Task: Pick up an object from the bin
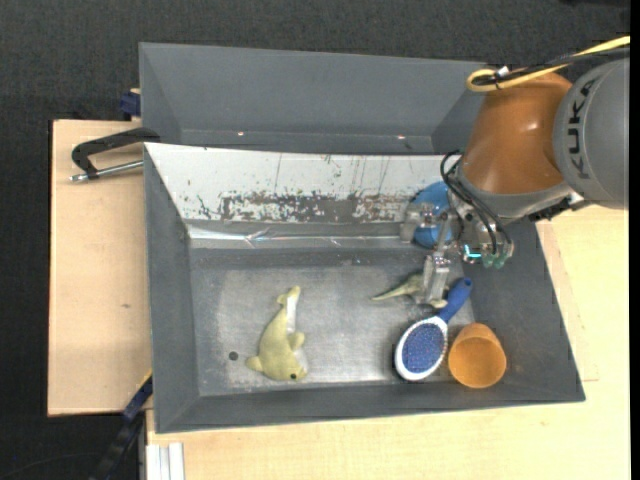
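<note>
One bin (170,298): five loose things counted.
One plush seal (281,343): cream, front left.
One hairbrush (423,348): blue-white, front right.
One cup (477,358): orange, just beside the hairbrush.
One lizard figure (403,290): right of middle, at the gripper (437,280); likely light, stiff, thin; take its body.
Grip: clenched or released, cannot tell.

A pale plush seal (280,340) lies front-left; a blue brush (424,346) sits beside an orange cup (477,357).
</note>
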`<state>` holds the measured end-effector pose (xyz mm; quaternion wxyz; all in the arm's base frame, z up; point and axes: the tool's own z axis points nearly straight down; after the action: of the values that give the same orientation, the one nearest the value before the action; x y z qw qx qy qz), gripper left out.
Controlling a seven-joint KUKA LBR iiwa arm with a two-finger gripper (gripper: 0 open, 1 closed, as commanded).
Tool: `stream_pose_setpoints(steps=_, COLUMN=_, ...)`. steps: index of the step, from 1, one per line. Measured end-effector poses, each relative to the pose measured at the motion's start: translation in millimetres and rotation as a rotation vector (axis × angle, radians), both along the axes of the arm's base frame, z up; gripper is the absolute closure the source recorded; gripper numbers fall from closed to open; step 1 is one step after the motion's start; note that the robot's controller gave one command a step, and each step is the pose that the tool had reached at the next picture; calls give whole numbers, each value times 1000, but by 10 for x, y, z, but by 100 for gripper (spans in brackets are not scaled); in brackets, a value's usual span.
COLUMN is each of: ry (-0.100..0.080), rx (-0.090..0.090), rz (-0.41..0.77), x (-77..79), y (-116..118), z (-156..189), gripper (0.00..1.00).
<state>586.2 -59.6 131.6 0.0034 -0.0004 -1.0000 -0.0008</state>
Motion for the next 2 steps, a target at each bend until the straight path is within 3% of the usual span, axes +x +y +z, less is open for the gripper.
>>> stream_pose_setpoints(steps=1, ry=-2, rx=3, rz=489, x=-118, y=-274, z=-606, gripper=0)
stream_pose_setpoints(steps=2, ry=-12, rx=2, rz=489, x=-94, y=-259, z=-584, gripper=100)
